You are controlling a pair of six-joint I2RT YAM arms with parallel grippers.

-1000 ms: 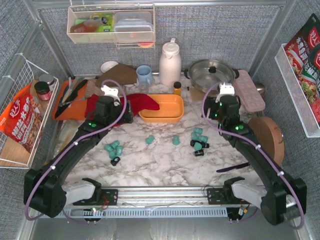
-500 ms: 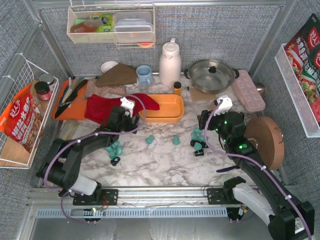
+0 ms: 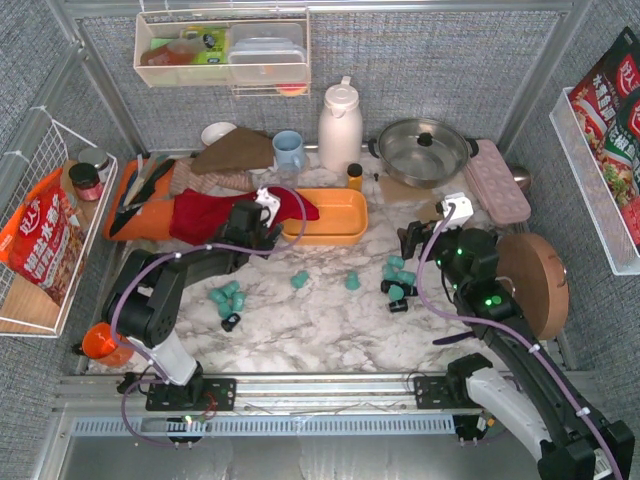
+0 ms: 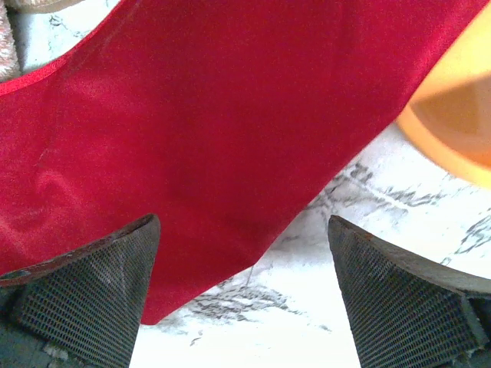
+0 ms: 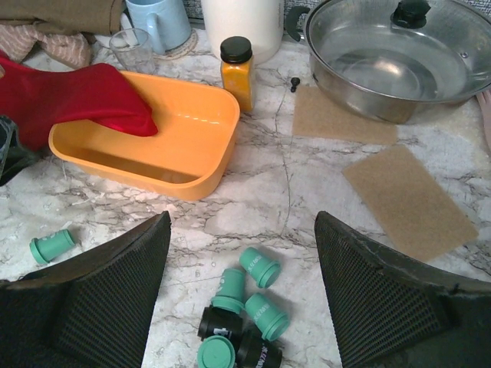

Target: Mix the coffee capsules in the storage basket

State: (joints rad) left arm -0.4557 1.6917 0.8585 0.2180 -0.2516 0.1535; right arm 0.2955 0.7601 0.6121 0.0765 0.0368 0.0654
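The orange storage basket sits mid-table and holds no capsules; one end of a red cloth hangs over its left rim. My left gripper is open and empty, low over the marble at the cloth's edge, with the basket's corner to its right. My right gripper is open and empty, just behind the right cluster of teal and black capsules, which shows between its fingers. Another cluster lies on the left, and two teal capsules lie in the middle.
Behind the basket stand a spice jar, a white thermos, a blue mug and a lidded steel pot. An orange cutting board lies at the left, a pink egg tray and a round wooden board at the right.
My left gripper has come down beside the red cloth at the basket's left end. My right gripper has come nearer, towards the right capsule cluster. Both stay open.
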